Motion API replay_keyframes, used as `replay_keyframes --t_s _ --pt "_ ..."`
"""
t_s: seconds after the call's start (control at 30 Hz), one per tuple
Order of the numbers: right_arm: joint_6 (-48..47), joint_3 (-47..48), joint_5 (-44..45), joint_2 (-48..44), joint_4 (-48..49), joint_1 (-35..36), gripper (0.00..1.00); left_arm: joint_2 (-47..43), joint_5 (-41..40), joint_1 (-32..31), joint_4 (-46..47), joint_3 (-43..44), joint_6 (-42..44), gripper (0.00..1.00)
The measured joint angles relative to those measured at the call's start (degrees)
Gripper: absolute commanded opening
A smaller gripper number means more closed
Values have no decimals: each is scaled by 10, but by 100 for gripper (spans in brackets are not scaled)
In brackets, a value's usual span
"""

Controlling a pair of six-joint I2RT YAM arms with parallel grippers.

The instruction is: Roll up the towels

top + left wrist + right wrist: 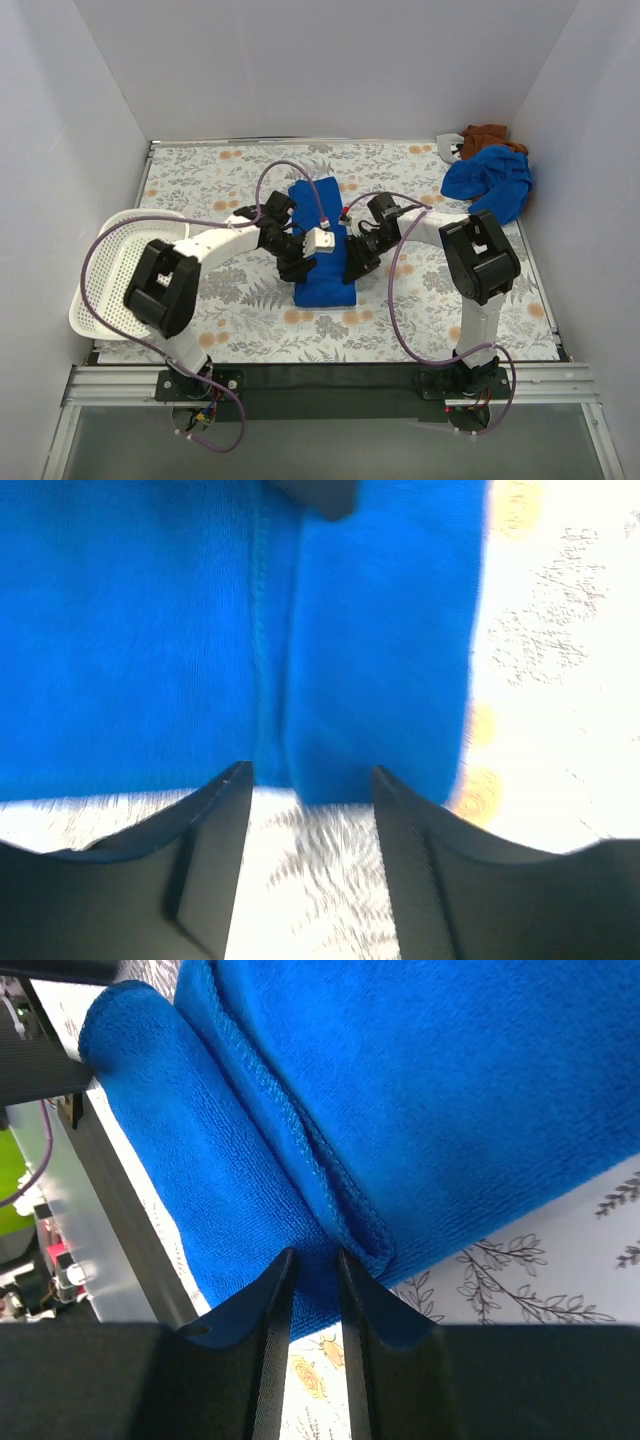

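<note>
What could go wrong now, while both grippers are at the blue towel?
1. The left gripper stands open with the towel ahead of it, so that side is loose and the rolled part may unroll.
2. The right gripper is part open at the towel's edge, with no fold pinched; a pull there may skew the roll or slip off.
</note>
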Motion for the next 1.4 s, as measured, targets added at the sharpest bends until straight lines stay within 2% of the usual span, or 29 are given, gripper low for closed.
replay_keyframes --t_s 0.13,0.27,0.33,0.4,0.6,0.7,0.73,0.83,0.87,0.93,0.97,1.03,1.1,1.2,1.3,1.4 --pt "4 12 5 6 -1 0 27 -122 -34 -13 2 -52 10 52" --pt "6 23 16 7 0 0 25 -194 -94 -92 39 -95 16 53" --pt "8 25 20 7 0 0 25 -192 -135 -153 67 -131 15 52" --pt "9 25 24 7 0 0 23 -178 -171 -185 87 -155 10 52" --pt "15 25 31 7 -1 0 17 -133 -258 -219 144 -178 8 47" --pt "17 25 33 7 -1 0 16 -115 -274 -221 166 -178 10 43" --pt "17 25 33 7 -1 0 15 -108 -276 -221 171 -179 12 31" --pt "16 25 35 7 -3 -1 16 -94 -281 -222 186 -181 24 17" --pt "14 26 34 7 -5 -3 20 -94 -279 -221 186 -181 26 10" --pt "9 28 32 4 -15 -13 28 -92 -263 -212 173 -173 30 6" --pt "2 30 31 -1 -23 -23 40 -89 -250 -207 162 -165 30 3" --pt "-10 34 33 -19 -40 -52 51 -75 -205 -188 124 -139 27 2" --pt "-30 39 37 -56 -54 -91 57 -56 -158 -166 84 -110 26 1" --pt "-66 41 51 -133 -64 -133 62 -19 -82 -131 14 -61 27 0" --pt "-113 34 58 -234 -63 -137 64 33 -7 -90 -58 -4 35 1" --pt "-162 -3 50 -334 -60 -125 60 89 57 -54 -126 48 53 0"
